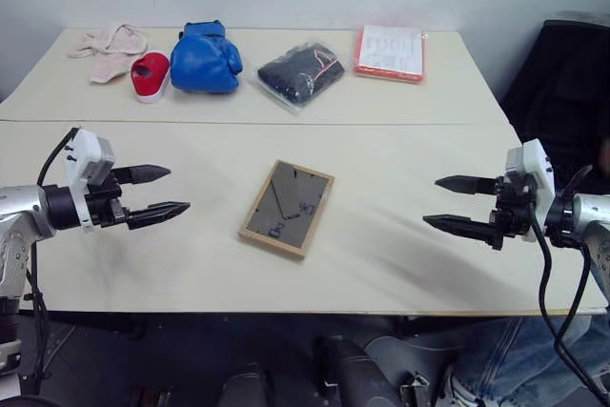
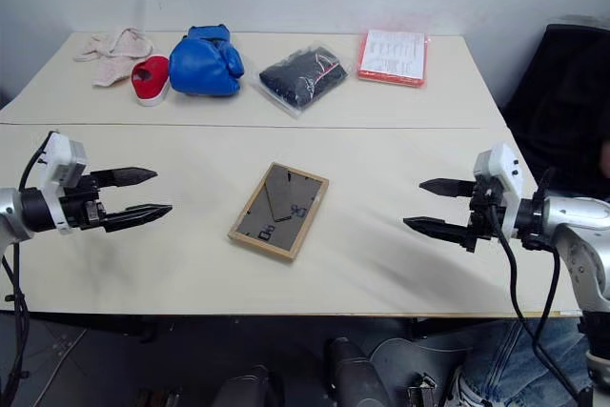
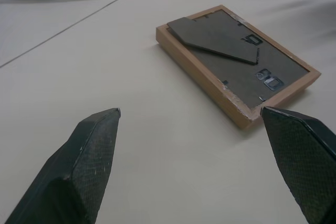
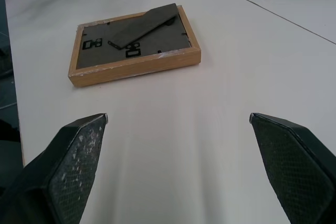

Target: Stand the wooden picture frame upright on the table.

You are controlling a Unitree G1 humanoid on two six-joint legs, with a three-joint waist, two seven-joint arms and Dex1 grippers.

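Observation:
The wooden picture frame [image 1: 287, 208] lies flat, back side up, in the middle of the pale table [image 1: 381, 264]. Its dark back panel shows a folded stand and small metal clips, clear in the left wrist view [image 3: 236, 61] and the right wrist view [image 4: 134, 43]. My left gripper [image 1: 170, 192] hovers open to the frame's left, pointing toward it. My right gripper [image 1: 443, 202] hovers open to the frame's right, also aimed at it. Neither touches the frame, and both hold nothing.
Along the table's far side lie a pink cloth [image 1: 110, 47], a red shoe [image 1: 150, 75], a blue boxing glove [image 1: 206, 57], a bagged black item [image 1: 301, 72] and an orange-edged white packet [image 1: 391, 51]. A seam [image 1: 381, 124] crosses the tabletop. A dark chair [image 1: 562, 83] stands at right.

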